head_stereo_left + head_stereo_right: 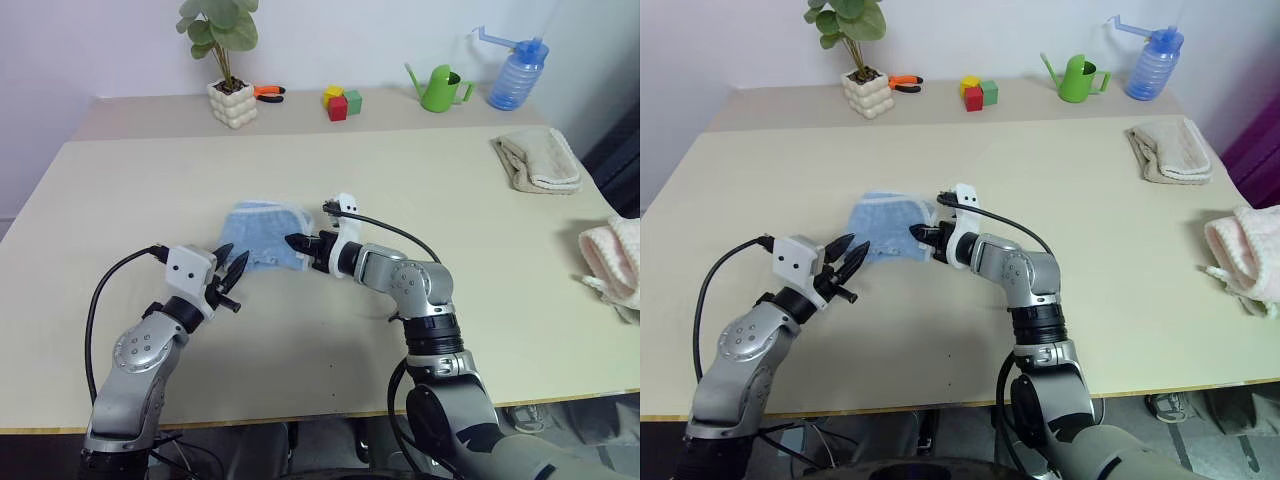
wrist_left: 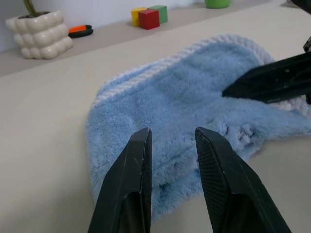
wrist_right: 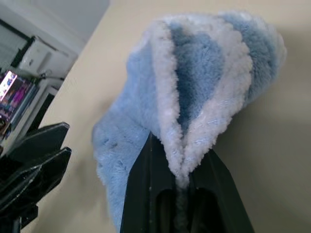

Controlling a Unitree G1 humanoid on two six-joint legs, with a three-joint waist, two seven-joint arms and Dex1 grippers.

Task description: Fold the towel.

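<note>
While the right end effector (image 3: 181,170) pinches the towel (image 1: 262,232), the left end effector (image 2: 171,141) hovers narrowly parted.

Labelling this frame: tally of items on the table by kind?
Towels: 3 (light blue terry towel, beige folded towel, pink fluffy towel)
Toy blocks: 3
Watering containers: 2 (green can, blue bottle)
Potted plants: 1
Orange-handled pliers: 1
Total: 10

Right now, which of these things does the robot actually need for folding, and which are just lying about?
Needed:
- blue towel
- right pincer, shut on the towel's edge
- left pincer, empty beside it

Lying about:
- beige towel
- pink towel
- potted plant
- toy blocks
- green watering can
- blue bottle
</note>
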